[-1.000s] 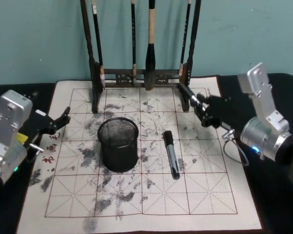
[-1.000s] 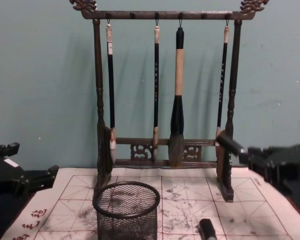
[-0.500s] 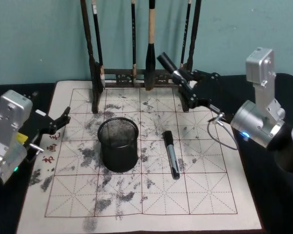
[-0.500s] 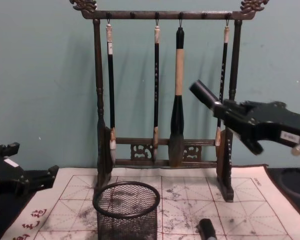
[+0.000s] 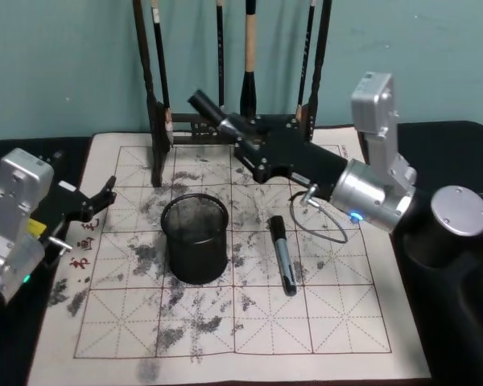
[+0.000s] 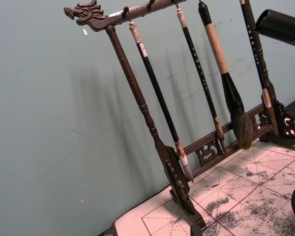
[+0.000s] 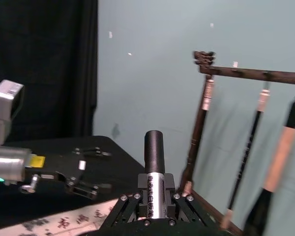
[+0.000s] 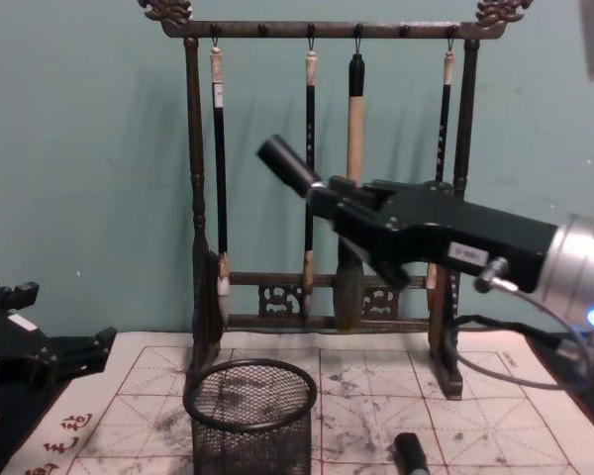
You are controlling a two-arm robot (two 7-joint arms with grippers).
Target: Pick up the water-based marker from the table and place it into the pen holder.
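The dark bench [image 5: 40,149] carries a white felt calligraphy mat [image 5: 338,362], ruled in red squares and blotched with grey ink. At the mat's back edge stands the tall dark wooden brush rack [image 8: 192,178] with four brushes hanging from it.

The black-and-silver right arm reaches across the front of that rack. Its right gripper [image 7: 155,189] is pinched tight on a black-capped marker [image 8: 287,163] with a silver barrel. The marker juts out of the gripper, slanting up and toward the robot's left. In the chest view it hangs high over the mat, above the small round black wire-mesh pen holder [image 5: 195,257] and a little to its right. In the head view it sits farther back than the cup, nearer the rack. The pen holder stands upright on the mat.

A second black marker with a grey barrel [image 5: 282,256] lies flat on the mat near the cup's right side, apart from both grippers. The left gripper [image 5: 103,197] rests by the mat's left edge, fingers spread and idle.

To my eye the pick-up is done and the carry is under way. The next move calls for three things:
- Bring the marker forward until it is over the cup's mouth.
- Turn the wrist so the marker points down into the opening rather than up and away.
- Lower it inside the rim before the gripper lets go.

The hanging brushes are close behind, so the swing wants care.
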